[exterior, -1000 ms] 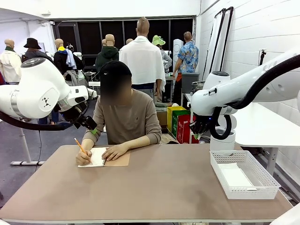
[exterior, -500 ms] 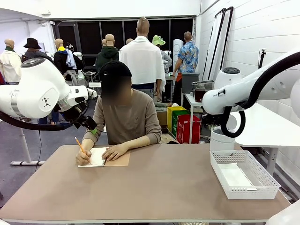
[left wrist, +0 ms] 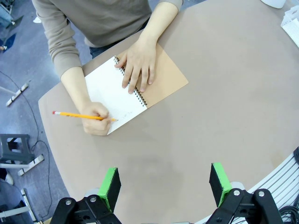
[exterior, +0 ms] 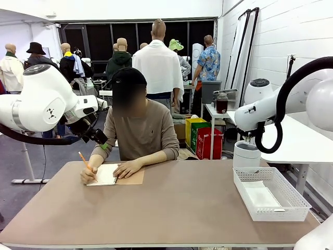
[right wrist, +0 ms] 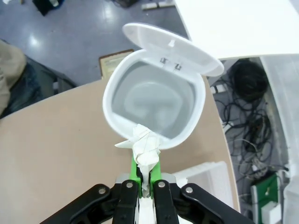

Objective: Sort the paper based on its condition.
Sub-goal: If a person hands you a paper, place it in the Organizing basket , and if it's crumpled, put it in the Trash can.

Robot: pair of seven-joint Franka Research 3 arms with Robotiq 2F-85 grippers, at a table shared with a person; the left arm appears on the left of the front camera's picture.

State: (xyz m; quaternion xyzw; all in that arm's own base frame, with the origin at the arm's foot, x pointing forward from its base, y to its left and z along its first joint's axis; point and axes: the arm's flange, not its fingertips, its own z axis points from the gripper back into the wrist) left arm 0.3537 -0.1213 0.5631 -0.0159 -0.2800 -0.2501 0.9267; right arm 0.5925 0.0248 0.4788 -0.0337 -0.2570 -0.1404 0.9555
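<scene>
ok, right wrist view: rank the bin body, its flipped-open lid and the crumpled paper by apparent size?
1. bin body: largest.
2. lid: smaller as seen, partly behind the rim.
3. crumpled paper: smallest, though nearest the camera, pinched in the right gripper, so it is likely smaller still.

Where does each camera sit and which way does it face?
Front: between left arm and right arm, both showing, facing across the table at the person writing in a notebook.
Left wrist: high over the table, looking down on notebook and pencil; open left gripper below.
Right wrist: above the open bin; right gripper shut on crumpled paper.
Shared: the notebook, in front and left wrist.
</scene>
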